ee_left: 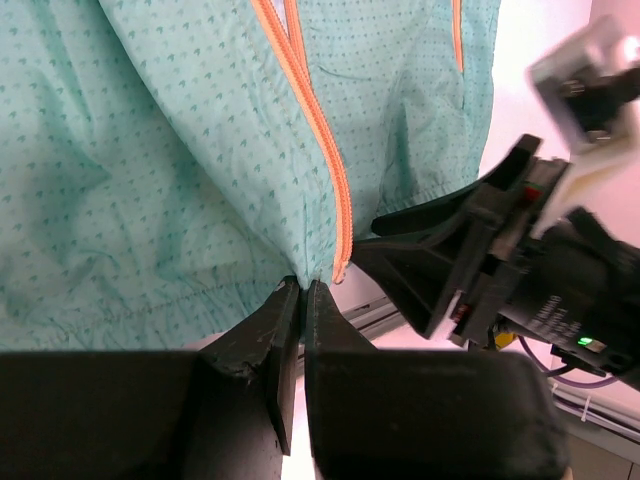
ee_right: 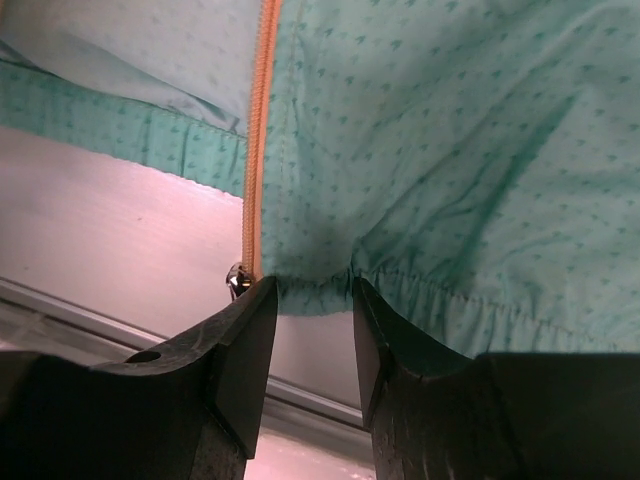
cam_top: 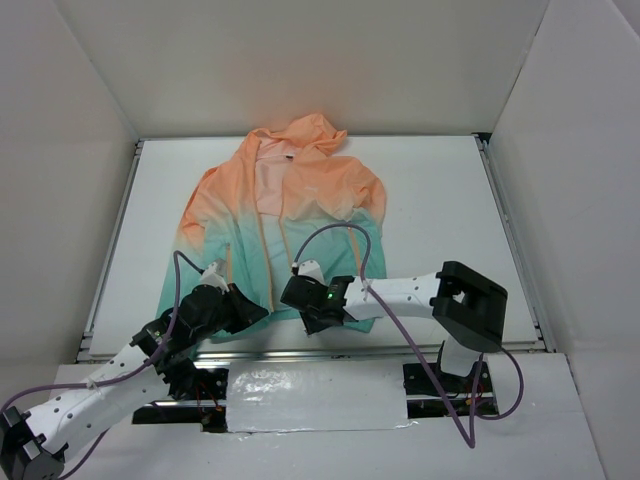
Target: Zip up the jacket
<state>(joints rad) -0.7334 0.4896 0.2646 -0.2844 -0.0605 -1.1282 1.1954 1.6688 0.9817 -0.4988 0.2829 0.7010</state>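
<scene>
The jacket (cam_top: 285, 215) is lying open on the surface (cam_top: 440, 190) just ahead of both hands, with its hem nearest to them. It is looking thin, light and soft, so it is probably wrinkling easily; the hem and the orange zipper (ee_left: 325, 170) ends are giving the firmest hold. The left hand (ee_left: 302, 288) is raised, fingers pressed together on the hem edge. The right hand (ee_right: 313, 300) is keeping its fingers apart around the hem, with the metal slider (ee_right: 237, 284) just outside one finger.

Thin hooded peach-to-teal jacket (cam_top: 285, 215) lies hood toward twelve o'clock; left gripper (cam_top: 258, 312) and right gripper (cam_top: 290, 293) meet its six o'clock hem
</scene>
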